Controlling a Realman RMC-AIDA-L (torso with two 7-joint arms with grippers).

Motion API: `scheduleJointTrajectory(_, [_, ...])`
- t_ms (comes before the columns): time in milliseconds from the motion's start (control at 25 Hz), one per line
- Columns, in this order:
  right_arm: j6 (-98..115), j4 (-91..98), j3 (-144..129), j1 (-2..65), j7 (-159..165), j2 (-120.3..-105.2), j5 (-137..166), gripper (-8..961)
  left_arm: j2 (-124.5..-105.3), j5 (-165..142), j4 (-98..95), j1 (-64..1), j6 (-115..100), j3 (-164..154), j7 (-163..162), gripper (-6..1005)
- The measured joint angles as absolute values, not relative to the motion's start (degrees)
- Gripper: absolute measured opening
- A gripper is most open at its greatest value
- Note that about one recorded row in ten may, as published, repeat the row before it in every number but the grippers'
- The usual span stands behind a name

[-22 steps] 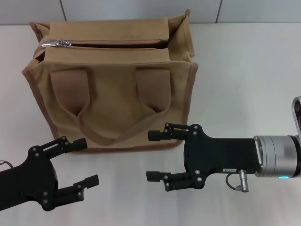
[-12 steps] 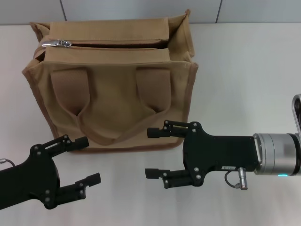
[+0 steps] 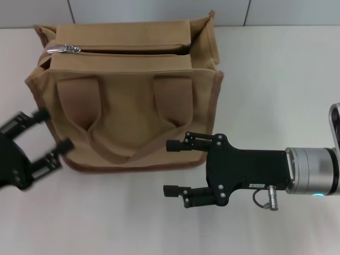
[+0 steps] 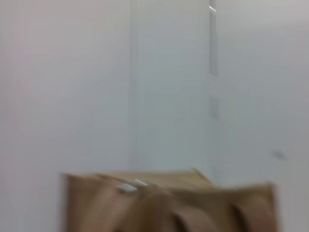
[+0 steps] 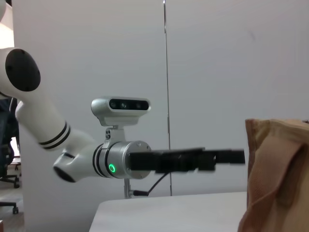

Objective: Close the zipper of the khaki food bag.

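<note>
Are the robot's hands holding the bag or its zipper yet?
No, nothing is held. The left hand is open by the khaki food bag's left side, and the right hand is open in front of it. The zipper is untouched.

Open worktop (image 3: pixel 276 79) lies clear beyond the right end effector (image 3: pixel 174 167); its upper finger blocks part of the khaki food bag (image 3: pixel 127 101).

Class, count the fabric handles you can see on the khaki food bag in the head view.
1: a looped handle hangs down the near face of the khaki food bag. Any handle on the far side would be hidden.
</note>
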State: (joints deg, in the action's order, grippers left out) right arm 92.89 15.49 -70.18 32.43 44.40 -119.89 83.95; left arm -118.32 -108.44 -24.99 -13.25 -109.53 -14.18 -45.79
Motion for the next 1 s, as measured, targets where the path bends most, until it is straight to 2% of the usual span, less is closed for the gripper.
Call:
scheduleJointTrajectory(400, [92.39,13.56,-70.69,32.56,44.24,-119.88,82.15,773,-118.43,-107.38,-18.77,-13.22,-104.68,3.74,-42.93,758])
scheduleJointTrajectory(1000, [92.39,11.11,-70.32,32.69,42.82,-119.88,81.20,763,-118.58,-108.78,-16.40,-19.16,-96.15,-0.46,-42.79,746])
